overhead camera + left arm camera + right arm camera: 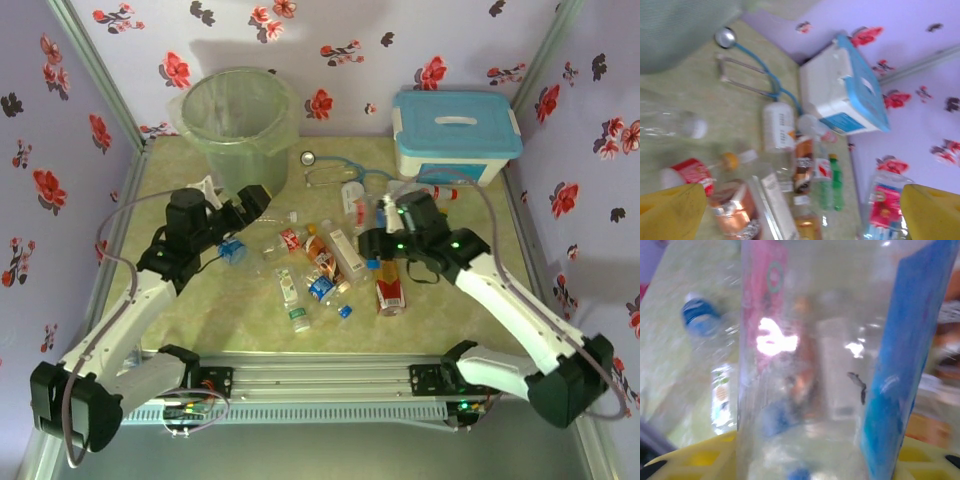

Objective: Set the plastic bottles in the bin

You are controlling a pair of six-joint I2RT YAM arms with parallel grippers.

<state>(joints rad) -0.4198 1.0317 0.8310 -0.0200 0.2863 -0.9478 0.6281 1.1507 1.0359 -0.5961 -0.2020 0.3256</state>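
Several plastic bottles (322, 262) lie scattered mid-table with red, orange, white, blue and green labels. In the left wrist view they spread below my fingers, among them a green bottle (836, 182) and an amber one (803, 165). The grey-green bin (240, 118) stands at the back left. My left gripper (258, 202) hovers by the bin's base, open and empty (800, 202). My right gripper (374, 242) is shut (805, 452) on a clear bottle (815, 340) with a pink and blue label, which fills its wrist view.
A white box with a light-blue lid (455, 135) sits at the back right. A stethoscope with blue tubing (332, 172) lies between box and bin. Floral walls close in the table on three sides.
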